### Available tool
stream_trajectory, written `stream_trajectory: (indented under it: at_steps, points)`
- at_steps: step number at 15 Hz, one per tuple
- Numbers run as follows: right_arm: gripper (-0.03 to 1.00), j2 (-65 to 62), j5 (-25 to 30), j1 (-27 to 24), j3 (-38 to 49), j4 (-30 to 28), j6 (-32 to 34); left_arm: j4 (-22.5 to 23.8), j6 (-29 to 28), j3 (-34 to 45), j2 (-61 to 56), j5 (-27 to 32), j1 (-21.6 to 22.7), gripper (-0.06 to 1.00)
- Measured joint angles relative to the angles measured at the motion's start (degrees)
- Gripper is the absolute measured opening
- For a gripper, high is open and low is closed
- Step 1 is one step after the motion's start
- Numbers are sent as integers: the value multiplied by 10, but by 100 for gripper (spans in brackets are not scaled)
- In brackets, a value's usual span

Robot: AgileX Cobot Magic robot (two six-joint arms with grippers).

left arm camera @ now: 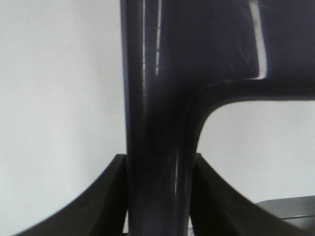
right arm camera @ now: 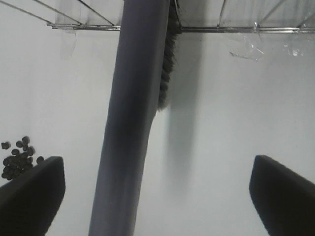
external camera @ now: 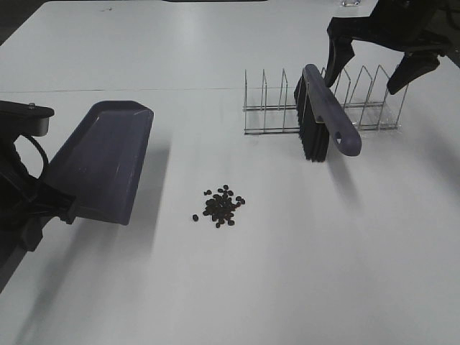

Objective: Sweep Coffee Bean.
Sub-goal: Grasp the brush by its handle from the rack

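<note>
White table (external camera: 215, 302) with coffee beans (external camera: 221, 206); left claw (left arm camera: 158, 172) clamps dustpan (external camera: 100, 162), right claw (external camera: 363, 77) spread wide by brush (external camera: 327, 115).

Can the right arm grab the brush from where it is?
Probably yes. The right gripper hangs open close to the brush, and the brush's handle sticks out of the wire rack with nothing covering it.

A wire rack (external camera: 368, 108) is standing toward the far right side of the table (external camera: 302, 287), and the brush (external camera: 332, 121) is leaning in it, its handle sticking out toward the near edge. The dustpan (external camera: 100, 162) is taking up the left edge. Open room is lying all around the coffee bean (external camera: 221, 206) pile, down to the near edge.
</note>
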Motion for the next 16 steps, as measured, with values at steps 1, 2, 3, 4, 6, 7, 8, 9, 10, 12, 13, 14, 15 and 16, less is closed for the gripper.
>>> stream_trajectory:
  at_steps: [1, 2, 3, 4, 6, 7, 8, 9, 10, 12, 13, 14, 15, 16]
  points:
    - [90, 22, 0, 9, -21, -1, -1, 0, 0, 0, 0, 1, 0, 33]
    - [90, 46, 1, 17, -43, -1, -1, 0, 0, 0, 0, 2, 0, 33]
    - [90, 56, 1, 21, -54, -1, -1, 0, 0, 0, 0, 2, 0, 33]
    - [90, 82, 1, 27, -74, 0, -1, 0, 0, 0, 0, 2, 0, 33]
    - [90, 125, 1, 28, -105, 2, -1, 0, 0, 0, 0, 7, 0, 33]
    - [89, 141, 1, 28, -115, 2, -1, 0, 0, 0, 0, 8, 0, 33]
    - [89, 154, 1, 28, -123, 2, -1, 0, 0, 0, 0, 9, 0, 33]
    - [89, 164, 1, 28, -125, 9, -1, 0, 0, 0, 0, 9, 0, 33]
    - [88, 172, 2, 28, -125, 17, -1, 0, 0, 0, 0, 9, 0, 33]
    - [84, 179, 2, 28, -125, 24, -1, 0, 0, 0, 0, 9, 0, 33]
    - [82, 179, 2, 28, -125, 26, -1, 1, 0, 0, 0, 9, 0, 33]
    - [76, 179, 2, 28, -128, 26, -1, 2, 0, 0, 0, 10, 0, 33]
    - [70, 179, 2, 28, -128, 26, -1, 5, -1, 0, 0, 10, 0, 33]
    - [60, 179, 2, 28, -128, 26, -1, 8, -2, 0, 0, 10, 0, 33]
